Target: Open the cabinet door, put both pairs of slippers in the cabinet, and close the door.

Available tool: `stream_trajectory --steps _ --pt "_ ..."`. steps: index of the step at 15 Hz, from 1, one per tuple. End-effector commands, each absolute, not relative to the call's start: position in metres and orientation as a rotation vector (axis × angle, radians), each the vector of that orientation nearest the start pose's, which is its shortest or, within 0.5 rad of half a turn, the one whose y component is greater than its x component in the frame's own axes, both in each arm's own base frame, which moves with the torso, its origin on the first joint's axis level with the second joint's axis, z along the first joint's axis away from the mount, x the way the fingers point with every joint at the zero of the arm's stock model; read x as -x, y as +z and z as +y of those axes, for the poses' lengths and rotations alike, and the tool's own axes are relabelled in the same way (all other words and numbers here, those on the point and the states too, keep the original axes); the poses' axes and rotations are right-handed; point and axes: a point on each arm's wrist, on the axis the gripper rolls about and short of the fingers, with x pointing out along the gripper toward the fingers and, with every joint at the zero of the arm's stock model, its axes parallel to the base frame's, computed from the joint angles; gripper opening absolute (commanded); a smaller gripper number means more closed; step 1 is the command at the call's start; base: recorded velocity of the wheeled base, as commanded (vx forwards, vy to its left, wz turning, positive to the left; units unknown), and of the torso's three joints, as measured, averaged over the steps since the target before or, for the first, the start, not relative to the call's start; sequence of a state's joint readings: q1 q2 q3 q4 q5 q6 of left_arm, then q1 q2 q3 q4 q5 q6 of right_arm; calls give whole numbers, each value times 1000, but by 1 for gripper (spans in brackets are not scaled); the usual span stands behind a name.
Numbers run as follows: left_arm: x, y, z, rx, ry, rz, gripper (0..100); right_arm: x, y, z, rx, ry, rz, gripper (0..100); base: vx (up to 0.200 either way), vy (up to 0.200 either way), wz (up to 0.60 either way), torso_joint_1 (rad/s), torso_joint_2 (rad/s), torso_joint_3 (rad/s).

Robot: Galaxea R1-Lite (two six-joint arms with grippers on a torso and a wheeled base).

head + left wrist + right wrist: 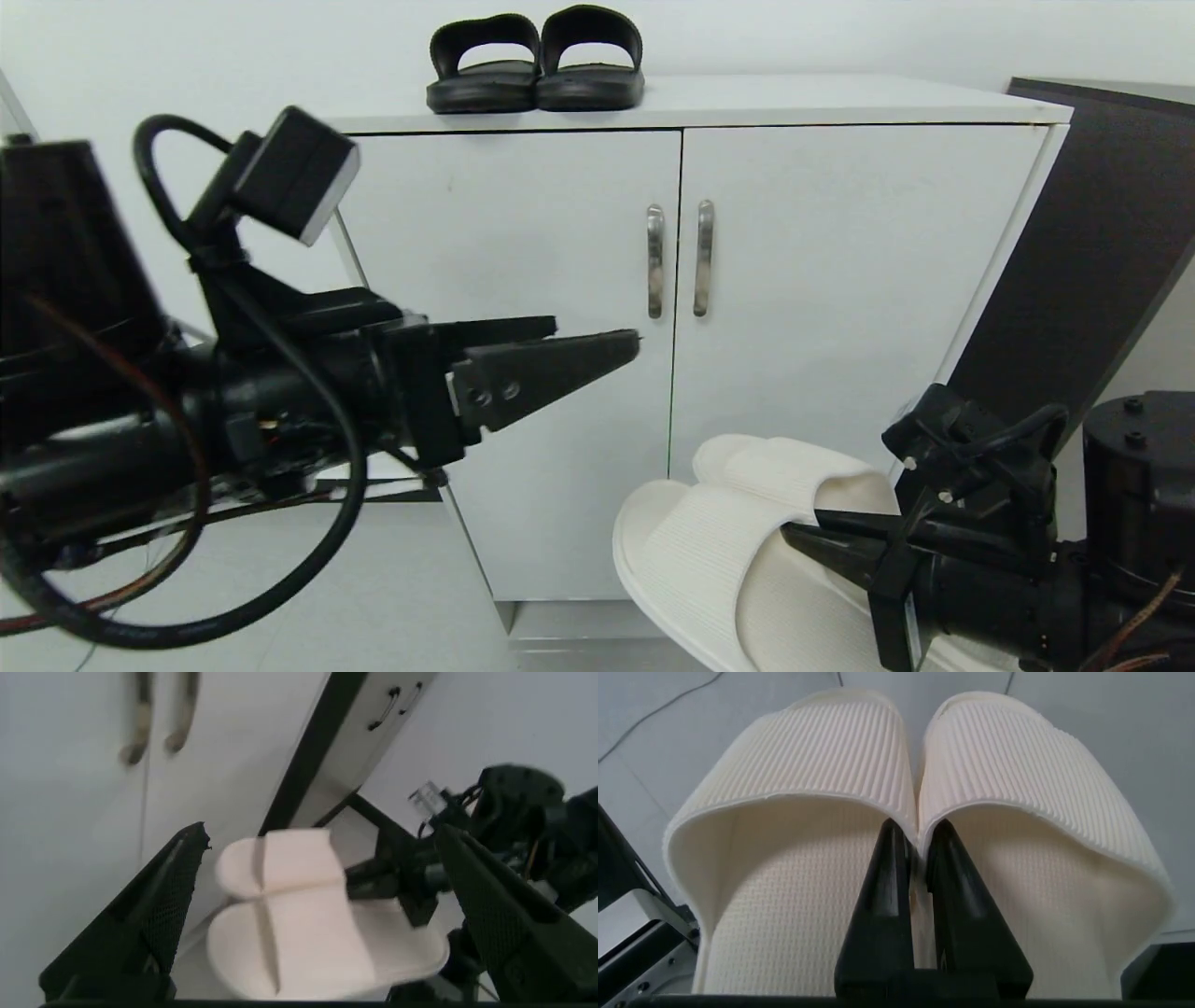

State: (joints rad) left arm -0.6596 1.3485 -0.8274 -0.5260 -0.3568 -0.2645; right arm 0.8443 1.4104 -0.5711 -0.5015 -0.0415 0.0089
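**Doors shut, white pair in hand, left arm at the handles**

The white cabinet [840, 280] has both doors closed. Its two metal bar handles [655, 261] sit side by side at the centre seam.

The black slippers [536, 63] rest on the cabinet top, toes toward the wall, the two touching.

The right end effector [915, 831] is pinched on the white slippers [747, 532]. Its fingers clamp the adjoining inner edges of the two uppers, so a single grasp carries the pair. The pair hangs low in front of the right door, soles tilted. I judge it is parked there, ready, until there is an opening.

The left end effector [597, 334] is spread and carries nothing. It sits in front of the left door, just below and beside the handles. That placement suits hooking a handle.

Judgement: opening is not yet done. Neither pair is inside. The risk is that the held pair blocks the right door's swing.
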Motion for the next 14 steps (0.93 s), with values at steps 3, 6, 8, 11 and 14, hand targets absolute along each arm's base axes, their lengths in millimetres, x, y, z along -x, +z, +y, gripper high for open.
stream_trajectory --steps 3,6,8,11,14 --pt "-222 272 -198 241 -1097 172 100 -148 182 166 142 794 321 0 0 0 0 0 0 0" --pt "-245 275 -219 242 -1191 169 100 -148 181 166 144 794 322 0 0 0 0 0 0 0" --pt "-259 274 -229 244 -1184 167 100 -148 182 166 144 794 320 0 0 0 0 0 0 0" --pt "-267 278 -236 249 -1118 134 100 -148 182 166 143 795 319 0 0 0 0 0 0 0" --pt "-271 282 -236 256 -1050 111 100 -148 182 166 144 794 320 0 0 0 0 0 0 0"
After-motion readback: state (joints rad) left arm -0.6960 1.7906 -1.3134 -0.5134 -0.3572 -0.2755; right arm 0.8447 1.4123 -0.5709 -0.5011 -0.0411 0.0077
